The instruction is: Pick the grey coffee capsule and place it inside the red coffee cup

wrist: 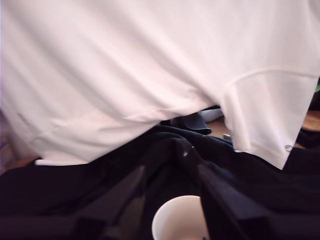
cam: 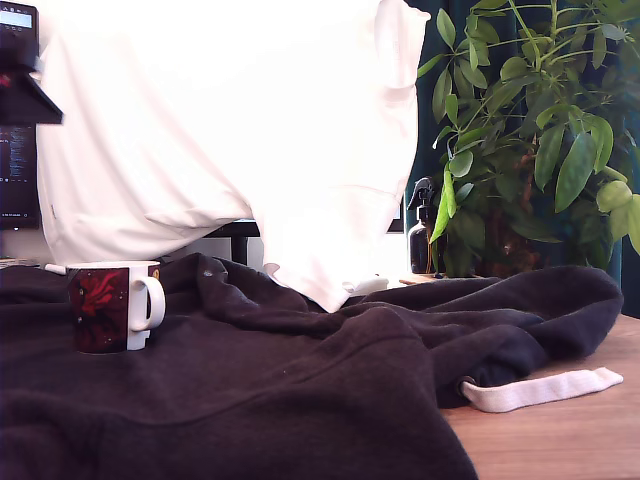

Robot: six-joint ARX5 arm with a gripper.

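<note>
Nearest the wrist camera: two dark fingers (wrist: 220, 200) of the hand (wrist: 172, 200), only partly open, nothing seen between them but the white rim of the red coffee cup (wrist: 181, 220) directly below. No grey capsule visible in either view.

Exterior view: cup (cam: 112, 305) stands upright on a dark hoodie (cam: 300, 380) at that view's left, white handle facing right, dark red flower print on black. The hoodie covers most of the worktop (cam: 570, 440); bare wood shows only at the right, where a white drawstring (cam: 545, 390) lies at the garment's edge.

A large white cloth (cam: 230, 130) hangs behind, its lower corner dipping to the hoodie near centre. Open room between cup and that corner.

Background right: leafy plant (cam: 540, 130), dark spray bottle (cam: 422, 230). A screen (cam: 16, 130) at far left, text unreadable.
</note>
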